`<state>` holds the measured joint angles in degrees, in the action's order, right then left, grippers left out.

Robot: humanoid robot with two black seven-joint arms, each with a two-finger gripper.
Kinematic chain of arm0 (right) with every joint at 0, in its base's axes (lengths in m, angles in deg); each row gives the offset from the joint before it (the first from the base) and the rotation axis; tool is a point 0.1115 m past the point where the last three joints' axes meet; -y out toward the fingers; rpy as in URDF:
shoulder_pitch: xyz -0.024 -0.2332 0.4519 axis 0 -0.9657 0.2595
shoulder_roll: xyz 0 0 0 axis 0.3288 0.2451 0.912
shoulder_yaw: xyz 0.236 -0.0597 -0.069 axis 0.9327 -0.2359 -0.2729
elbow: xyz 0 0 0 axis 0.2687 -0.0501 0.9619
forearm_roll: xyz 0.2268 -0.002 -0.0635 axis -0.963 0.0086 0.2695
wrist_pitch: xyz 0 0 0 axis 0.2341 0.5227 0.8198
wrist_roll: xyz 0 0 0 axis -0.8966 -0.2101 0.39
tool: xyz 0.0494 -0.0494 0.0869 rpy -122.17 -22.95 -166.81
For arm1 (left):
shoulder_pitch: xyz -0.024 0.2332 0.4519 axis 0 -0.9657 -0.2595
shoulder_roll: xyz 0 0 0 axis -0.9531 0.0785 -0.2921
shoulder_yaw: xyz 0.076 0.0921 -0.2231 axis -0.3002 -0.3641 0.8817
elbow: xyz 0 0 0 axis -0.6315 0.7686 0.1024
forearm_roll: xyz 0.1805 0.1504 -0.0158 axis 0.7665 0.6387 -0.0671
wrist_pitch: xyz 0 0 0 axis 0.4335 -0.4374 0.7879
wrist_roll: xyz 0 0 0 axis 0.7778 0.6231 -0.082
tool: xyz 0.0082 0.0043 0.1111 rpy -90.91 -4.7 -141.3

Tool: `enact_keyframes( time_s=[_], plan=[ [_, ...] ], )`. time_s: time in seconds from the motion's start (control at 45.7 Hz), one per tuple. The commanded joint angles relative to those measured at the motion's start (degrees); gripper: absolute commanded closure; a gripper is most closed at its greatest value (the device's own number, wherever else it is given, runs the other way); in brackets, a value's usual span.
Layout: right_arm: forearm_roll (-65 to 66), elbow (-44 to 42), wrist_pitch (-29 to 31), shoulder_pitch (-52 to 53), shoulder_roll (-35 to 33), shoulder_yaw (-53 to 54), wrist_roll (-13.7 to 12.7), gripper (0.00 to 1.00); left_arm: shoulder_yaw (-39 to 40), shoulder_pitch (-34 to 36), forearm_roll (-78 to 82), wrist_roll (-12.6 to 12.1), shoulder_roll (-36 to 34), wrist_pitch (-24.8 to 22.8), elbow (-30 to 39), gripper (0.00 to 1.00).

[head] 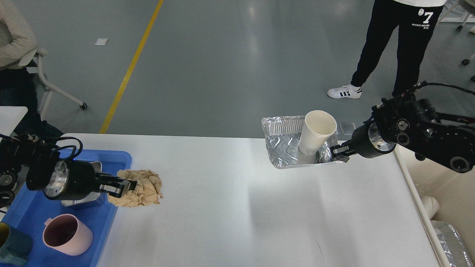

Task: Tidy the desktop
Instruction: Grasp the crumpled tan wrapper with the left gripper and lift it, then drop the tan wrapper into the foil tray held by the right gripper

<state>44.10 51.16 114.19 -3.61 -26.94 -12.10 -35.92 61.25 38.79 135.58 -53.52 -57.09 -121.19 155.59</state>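
Observation:
The white desktop (237, 207) fills the lower view. My left gripper (128, 185) is shut on a crumpled brown paper wad (143, 188) and holds it above the desktop, just right of the blue tray (107, 218). My right gripper (338, 153) is shut on the right rim of a foil tray (284, 148) at the desktop's far edge. A white paper cup (315, 132) stands tilted inside the foil tray.
The blue tray holds a steel dish (79, 202) partly hidden by my left arm, a pink mug (66, 234) and a dark teal cup (13, 248). A beige bin (441, 193) with foil stands right of the desktop. A person (393, 48) stands beyond.

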Motion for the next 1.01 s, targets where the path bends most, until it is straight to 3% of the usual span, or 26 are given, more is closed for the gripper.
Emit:
enact_keyframes(
  time_s=[0.0,0.153,0.263,0.46,0.81,0.985],
  plan=[
    [0.0,0.0,0.1,0.0,0.1,0.0,-0.1,1.0,9.4,0.0,-1.3,0.0,-1.6,-5.0,-0.1,1.0],
    [0.0,0.3,0.1,0.0,-0.1,0.1,-0.1,1.0,18.4,0.0,-1.5,-0.2,-0.8,-9.2,-1.0,1.0],
    [0.0,0.4,0.1,0.0,-0.2,0.1,0.0,1.0,20.6,0.6,-1.5,-0.7,2.4,-9.4,-1.9,1.0],
    [-0.1,0.4,0.1,0.1,-0.1,0.2,0.0,1.0,19.9,4.6,-0.8,-3.0,15.9,-8.8,-8.0,1.0],
    [0.0,0.4,0.1,0.0,-0.1,0.2,0.0,1.0,19.6,11.8,3.2,-3.2,40.2,-8.1,-23.4,1.0],
    [0.0,0.4,0.1,0.0,-0.2,0.2,0.0,1.0,19.5,13.8,4.8,-3.2,45.8,-8.1,-26.6,0.99]
  ],
)
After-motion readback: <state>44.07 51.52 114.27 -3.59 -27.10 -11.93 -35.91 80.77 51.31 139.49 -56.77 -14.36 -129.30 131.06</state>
